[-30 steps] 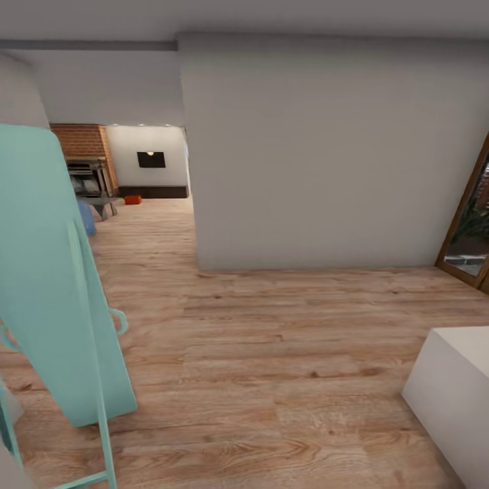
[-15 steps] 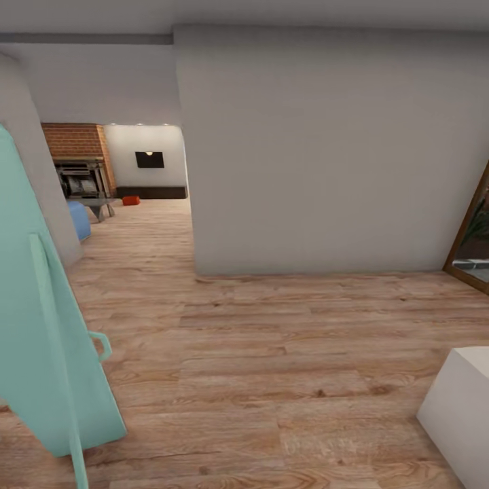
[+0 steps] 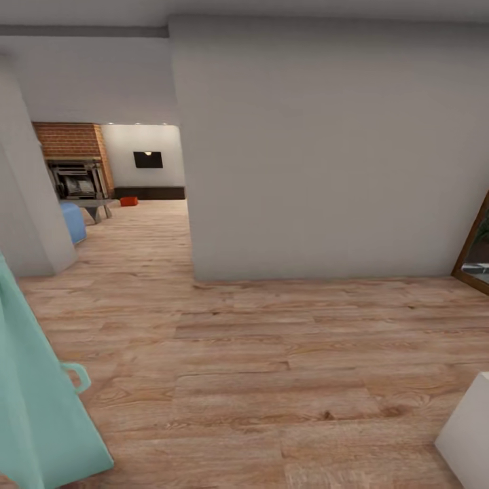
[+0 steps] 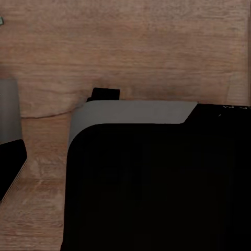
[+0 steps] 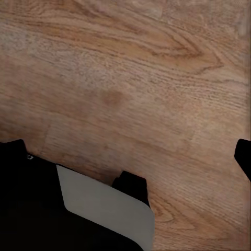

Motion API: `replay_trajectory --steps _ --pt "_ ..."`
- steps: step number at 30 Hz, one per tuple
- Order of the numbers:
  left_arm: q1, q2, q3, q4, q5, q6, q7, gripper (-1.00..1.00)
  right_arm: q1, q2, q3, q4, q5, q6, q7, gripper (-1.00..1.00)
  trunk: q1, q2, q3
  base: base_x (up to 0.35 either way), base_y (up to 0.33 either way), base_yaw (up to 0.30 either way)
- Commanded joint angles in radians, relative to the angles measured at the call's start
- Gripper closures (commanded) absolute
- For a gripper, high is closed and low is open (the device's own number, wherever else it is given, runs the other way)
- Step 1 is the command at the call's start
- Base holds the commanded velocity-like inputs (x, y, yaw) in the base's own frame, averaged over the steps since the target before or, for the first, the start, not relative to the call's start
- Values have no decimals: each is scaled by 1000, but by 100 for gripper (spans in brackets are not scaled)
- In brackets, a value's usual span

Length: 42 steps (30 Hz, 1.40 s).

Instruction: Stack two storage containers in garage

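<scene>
- The robot stands in a hallway on light wood plank flooring (image 3: pixel 272 353); one storage container (image 3: pixel 129 201), a small orange-red shape, sits on the floor far down the passage in the living room, near the dark base of the wall under the black TV (image 3: pixel 148 159). The second I cannot make out from here.
- Neither end effector's state can be told: the wrist views give dark housing over wood grain, and no fingertips are clear enough to judge as spread or pressed together. Nothing seems to be carried.
- The step in hand looks like the drive toward the living room. To do it well, I'd steer left of the grey wall corner (image 3: pixel 193 272), keeping well off it and off the opposite wall pillar (image 3: pixel 30 224), then line up squarely with the container.
- A mint-green slanted panel (image 3: pixel 37 407) with a small loop handle leans close at the left; a white block (image 3: pixel 468 435) sits at the right. Both want a wide berth.
- Materials: matte plaster walls, knotty planks, rough red brick fireplace (image 3: pixel 71 146), a soft blue seat (image 3: pixel 72 221), a wood-framed glass door (image 3: pixel 475 251).
</scene>
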Motion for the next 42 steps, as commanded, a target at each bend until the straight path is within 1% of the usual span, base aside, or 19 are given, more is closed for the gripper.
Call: replay_trajectory --steps 1,42 --pt "1 0 1 -2 7 1 0 -100 -1 0 -8 3 6 -5 1 -100 1 0 -1 337 0 0" --pt "1 0 1 -2 7 3 0 -100 -1 0 -9 3 6 -5 1 -100 1 0 -1 337 0 0"
